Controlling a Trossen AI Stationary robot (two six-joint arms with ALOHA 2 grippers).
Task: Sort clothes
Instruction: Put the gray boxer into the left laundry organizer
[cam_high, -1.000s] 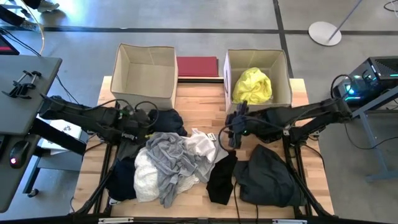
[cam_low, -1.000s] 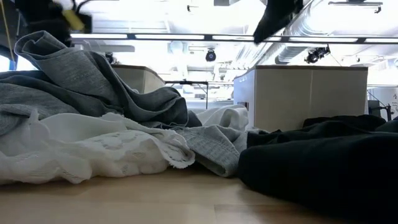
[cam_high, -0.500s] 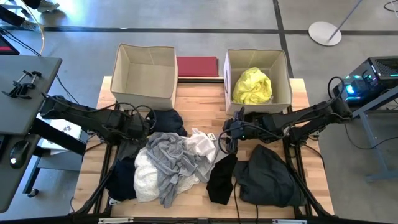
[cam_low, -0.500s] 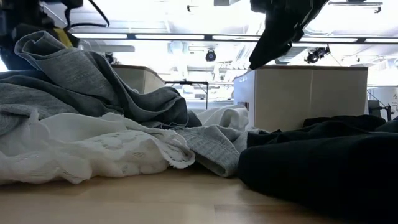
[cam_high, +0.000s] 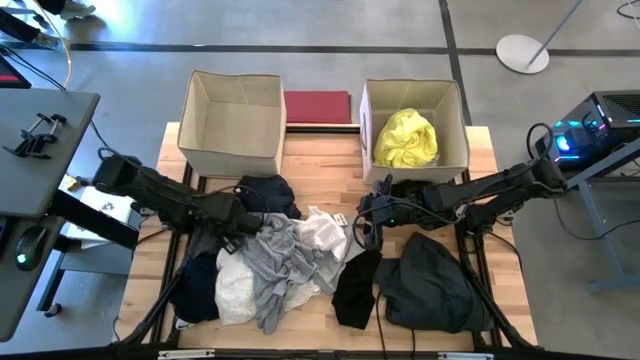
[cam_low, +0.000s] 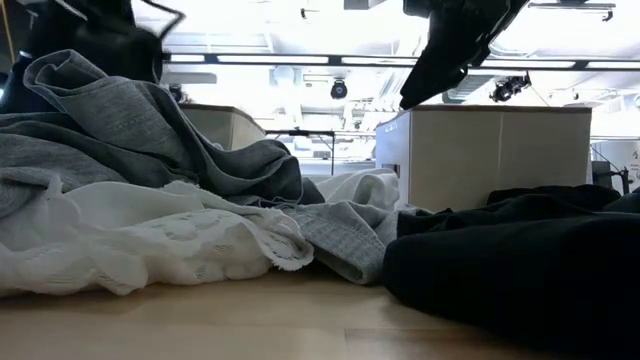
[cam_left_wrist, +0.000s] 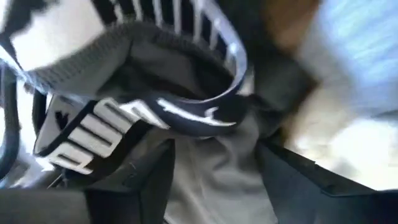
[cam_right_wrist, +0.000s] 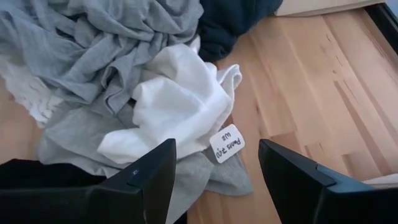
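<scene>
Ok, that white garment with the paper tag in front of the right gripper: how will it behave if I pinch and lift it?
Probably floppy: the white garment lies crumpled in soft folds, so it should drape and trail. It overlaps the grey garment, so lifting may drag that along. The paper tag will likely dangle. It looks light.

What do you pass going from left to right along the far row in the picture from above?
Empty cardboard box → flat dark-red rectangle → cardboard box with the yellow garment inside.
</scene>
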